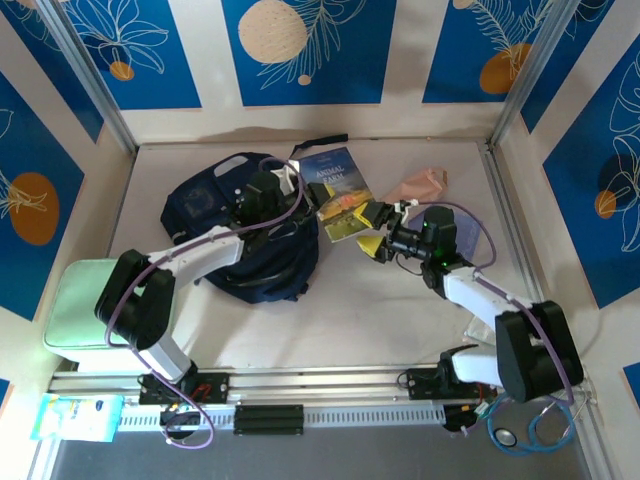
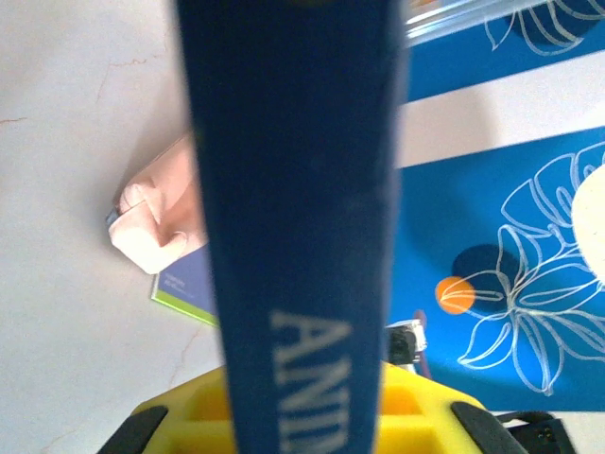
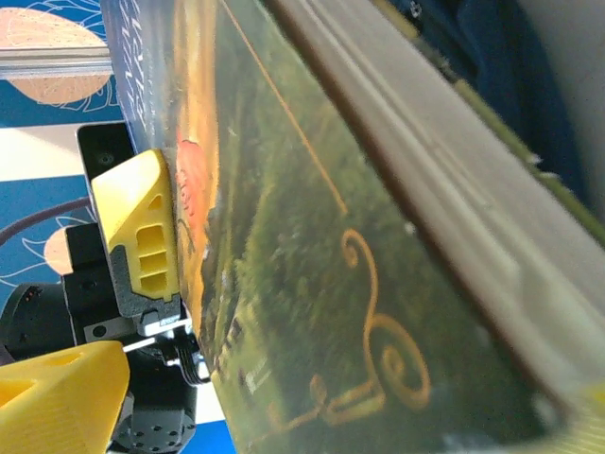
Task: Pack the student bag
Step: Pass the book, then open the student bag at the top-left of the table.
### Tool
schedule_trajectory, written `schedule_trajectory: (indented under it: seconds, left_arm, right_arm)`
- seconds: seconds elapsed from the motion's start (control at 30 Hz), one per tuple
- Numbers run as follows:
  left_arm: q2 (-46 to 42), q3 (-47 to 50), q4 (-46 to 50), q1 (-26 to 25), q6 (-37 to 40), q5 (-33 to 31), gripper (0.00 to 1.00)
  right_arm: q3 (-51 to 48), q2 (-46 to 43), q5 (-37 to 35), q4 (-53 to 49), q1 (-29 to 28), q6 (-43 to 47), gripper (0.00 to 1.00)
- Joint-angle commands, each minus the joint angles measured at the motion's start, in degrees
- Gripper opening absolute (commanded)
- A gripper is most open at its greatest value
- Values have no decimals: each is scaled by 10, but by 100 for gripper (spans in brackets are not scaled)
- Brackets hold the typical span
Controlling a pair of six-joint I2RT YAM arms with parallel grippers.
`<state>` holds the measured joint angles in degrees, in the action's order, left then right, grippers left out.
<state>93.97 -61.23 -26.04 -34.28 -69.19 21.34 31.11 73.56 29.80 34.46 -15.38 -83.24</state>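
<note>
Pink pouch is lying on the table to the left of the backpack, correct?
Not quite: the pink pouch is lying on the table to the right of the backpack, as the top external view shows.

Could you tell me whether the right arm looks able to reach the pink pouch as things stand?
Probably yes. The pink pouch lies uncovered on the table just beyond the right gripper, whose jaws stand open; the book the left gripper holds is off to one side.
</note>
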Motion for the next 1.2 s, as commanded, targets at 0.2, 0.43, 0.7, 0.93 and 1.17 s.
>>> schedule_trajectory:
  seconds: [0.2, 0.43, 0.7, 0.93, 1.17]
  left_arm:
    - [-15, 10, -117, 2, -81, -24, 5]
    - [-26, 32, -109, 4, -88, -41, 11]
    - [-77, 86, -24, 24, -37, -66, 56]
    - [-140, 92, 159, 33, 119, -113, 87]
    - [-150, 6, 455, 30, 413, -199, 99]
  right_arm:
    - [36, 70, -61, 175, -48, -47, 65]
    - [28, 69, -79, 181, -51, -33, 30]
    - [27, -4, -110, 39, -36, 41, 0]
    - [66, -84, -118, -159, 8, 144, 0]
    - [97, -133, -115, -317, 65, 214, 0]
